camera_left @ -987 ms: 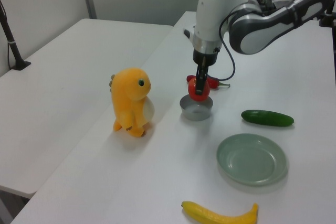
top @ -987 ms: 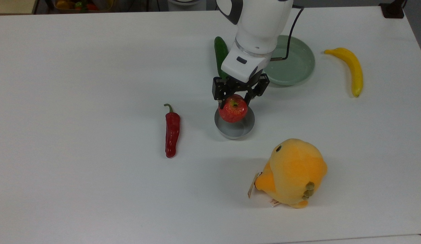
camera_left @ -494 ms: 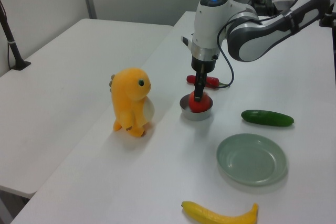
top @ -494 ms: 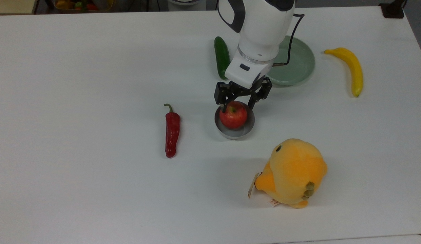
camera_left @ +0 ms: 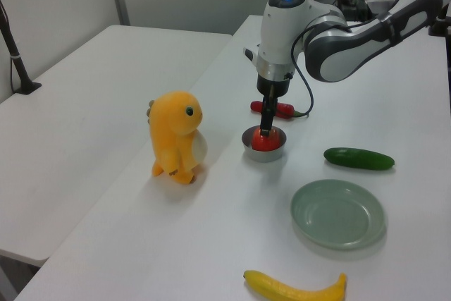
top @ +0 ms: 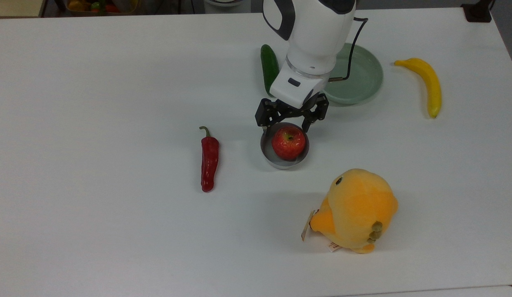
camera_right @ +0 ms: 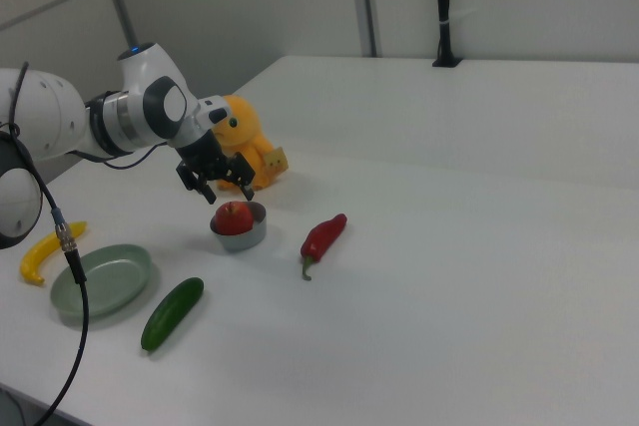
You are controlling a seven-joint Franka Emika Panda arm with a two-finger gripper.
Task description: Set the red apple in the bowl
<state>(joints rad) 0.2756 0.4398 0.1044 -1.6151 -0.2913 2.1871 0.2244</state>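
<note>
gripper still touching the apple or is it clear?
Apart. In the right view the gripper hangs open above the red apple, with background showing between fingertips and fruit. The top view shows the apple resting in the bowl.

Top view: steeply down onto the tabletop (top: 115, 82) from overhead. Left view: lower, oblique, along it from the banana (camera_left: 292, 288) end. Right view: oblique from the opposite side. Shared by all three: the bowl (top: 284, 159), plush dinosaur (top: 357, 210), plate (top: 363, 78).
</note>
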